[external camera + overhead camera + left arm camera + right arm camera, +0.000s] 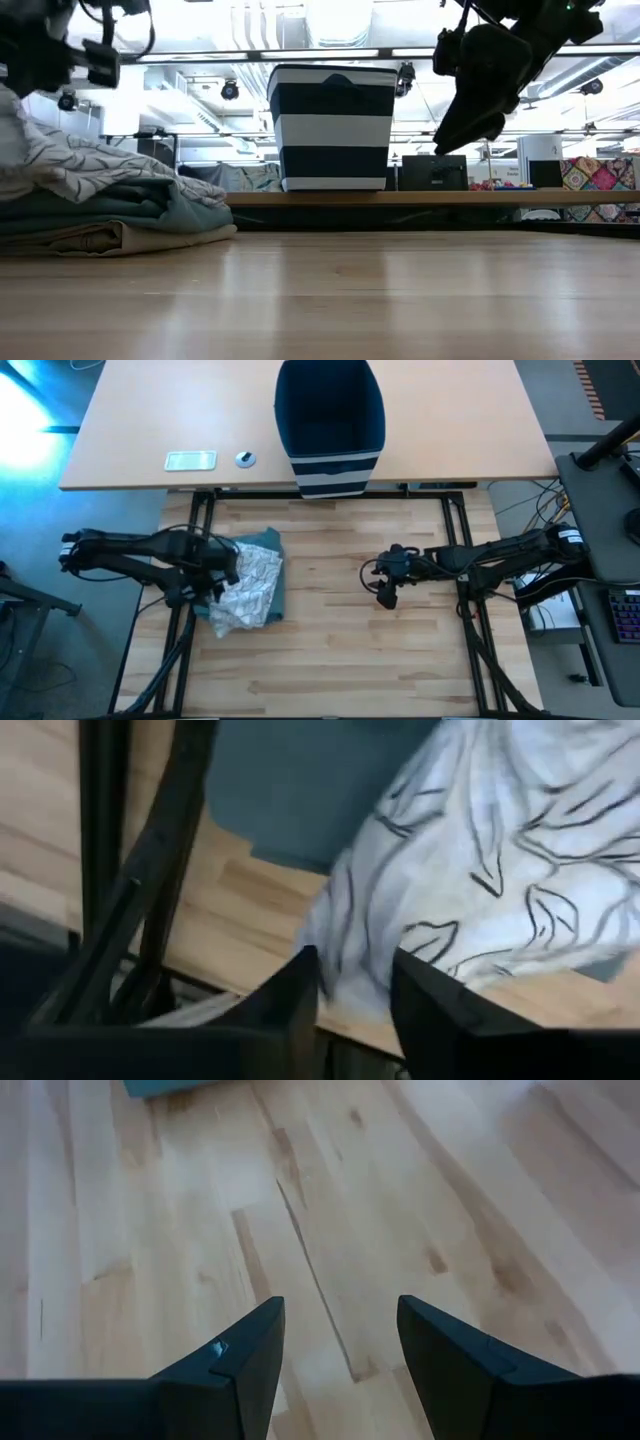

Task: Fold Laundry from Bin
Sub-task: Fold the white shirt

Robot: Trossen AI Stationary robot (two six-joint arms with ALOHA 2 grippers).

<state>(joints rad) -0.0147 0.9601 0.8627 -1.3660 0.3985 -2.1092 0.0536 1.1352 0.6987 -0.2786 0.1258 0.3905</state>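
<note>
one bin (330, 415), far centre. one laundry stack at left: patterned white piece (247, 592) on teal garment (272, 550), beige layer (110, 238) beneath. left gripper (222, 582) at pile, fingers parted, gripping nothing visible. right gripper (387, 596) mid-table, released, empty.

Even overhead light, blue glare at the high view's corner, left wrist view blurred.
</note>
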